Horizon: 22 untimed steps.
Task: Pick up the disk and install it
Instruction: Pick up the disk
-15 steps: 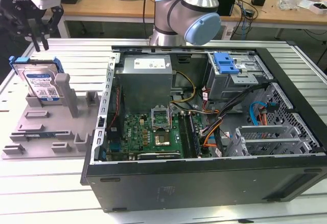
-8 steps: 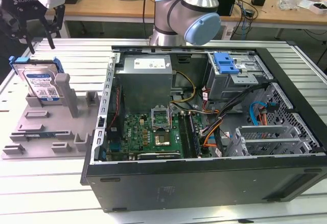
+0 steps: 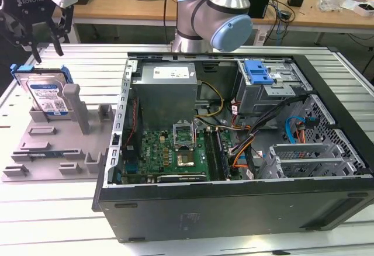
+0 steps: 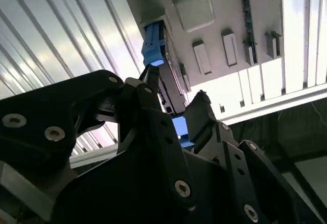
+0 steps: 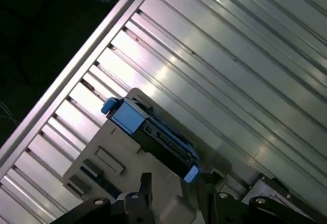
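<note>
While the disk [image 3: 47, 95] stood on edge, slightly tilted, in the grey fixture [image 3: 52, 145], the claw [image 3: 42, 45] hung just above it, jaws spread and empty, and the stiff, weighty, shock-shy disk seemed best pinched across its blue-framed top edge.

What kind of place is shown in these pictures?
Probably a robotics lab or workshop: a robot arm stands by an open computer case on a slatted metal table, the disk stands in a grey fixture, and cluttered wooden benches run along the back.
</note>
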### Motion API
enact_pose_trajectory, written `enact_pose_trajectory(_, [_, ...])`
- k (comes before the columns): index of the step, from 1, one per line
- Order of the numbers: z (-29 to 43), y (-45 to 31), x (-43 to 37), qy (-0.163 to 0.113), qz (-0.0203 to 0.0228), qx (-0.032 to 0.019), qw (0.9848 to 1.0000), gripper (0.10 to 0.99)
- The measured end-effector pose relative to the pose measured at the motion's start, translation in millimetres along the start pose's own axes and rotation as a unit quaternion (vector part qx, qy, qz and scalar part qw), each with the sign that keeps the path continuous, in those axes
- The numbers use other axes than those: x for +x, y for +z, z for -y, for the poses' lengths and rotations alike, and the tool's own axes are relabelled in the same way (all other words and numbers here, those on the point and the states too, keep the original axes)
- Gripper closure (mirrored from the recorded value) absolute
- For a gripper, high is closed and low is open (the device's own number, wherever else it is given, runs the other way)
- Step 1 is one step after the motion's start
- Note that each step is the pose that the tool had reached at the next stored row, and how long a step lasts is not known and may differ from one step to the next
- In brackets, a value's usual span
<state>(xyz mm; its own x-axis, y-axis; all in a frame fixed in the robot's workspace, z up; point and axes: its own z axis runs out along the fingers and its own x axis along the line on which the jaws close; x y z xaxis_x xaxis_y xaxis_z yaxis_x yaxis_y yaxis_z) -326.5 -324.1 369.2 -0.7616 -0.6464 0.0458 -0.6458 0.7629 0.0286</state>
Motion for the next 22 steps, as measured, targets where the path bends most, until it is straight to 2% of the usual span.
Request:
enact_pose_trajectory(3, [0.0, 0.7, -0.1, -0.047, 0.0, 0.0033, 0.9989, 0.604])
enact_pose_trajectory(6, [0.0, 1.1, -0.1, -0.082, -0.0005, 0.0053, 0.9966, 0.604])
enact_pose_trajectory(9, [0.0, 1.4, -0.1, -0.113, -0.001, 0.007, 0.9935, 0.604])
enact_pose_trajectory(12, [0.0, 1.9, -0.1, -0.144, -0.0013, 0.0089, 0.9896, 0.604])
enact_pose_trajectory(15, [-0.2, 2.5, -0.3, -0.164, -0.0013, 0.0103, 0.9864, 0.604])
enact_pose_trajectory(17, [-0.3, 2.7, -0.5, -0.187, -0.0017, 0.0115, 0.9823, 0.604])
enact_pose_trajectory(21, [-0.6, 3.4, -0.8, -0.213, -0.0004, 0.0152, 0.977, 0.604])
enact_pose_trajectory(22, [-0.7, 3.7, -0.8, -0.222, 0.0016, 0.0184, 0.9749, 0.604])
